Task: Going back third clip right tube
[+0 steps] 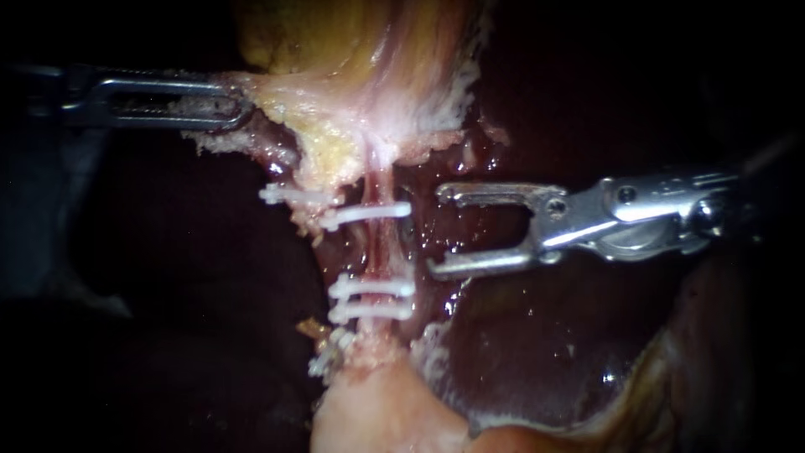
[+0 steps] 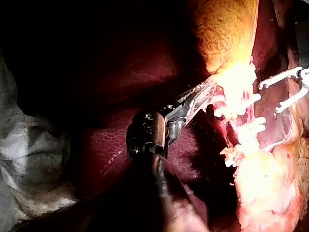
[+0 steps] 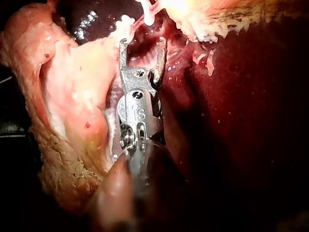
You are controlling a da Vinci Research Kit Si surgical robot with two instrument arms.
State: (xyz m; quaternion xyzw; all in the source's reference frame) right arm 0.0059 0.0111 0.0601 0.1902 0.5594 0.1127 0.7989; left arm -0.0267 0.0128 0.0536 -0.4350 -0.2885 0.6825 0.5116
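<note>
A pink tube (image 1: pixel 381 243) runs down from the gallbladder (image 1: pixel 369 59). It carries one white clip (image 1: pixel 369 211) high up and two white clips (image 1: pixel 373 288) (image 1: pixel 373 312) lower down. My right instrument (image 1: pixel 436 231) stands just right of the tube, level with the bare stretch between the clips. Its jaws are wide open and hold nothing, which the right wrist view (image 3: pixel 143 43) shows too. My left instrument (image 1: pixel 226 105) is shut on the pale fringe of gallbladder tissue at the upper left, as the left wrist view (image 2: pixel 203 92) confirms.
Two more white clips (image 1: pixel 289 197) (image 1: pixel 329 351) sit left of the tube. Dark red liver (image 1: pixel 545 344) lies under and right of my right instrument. A pale lump of tissue (image 1: pixel 377 415) lies at the tube's lower end. White cloth (image 2: pixel 29 154) lies beside my left shaft.
</note>
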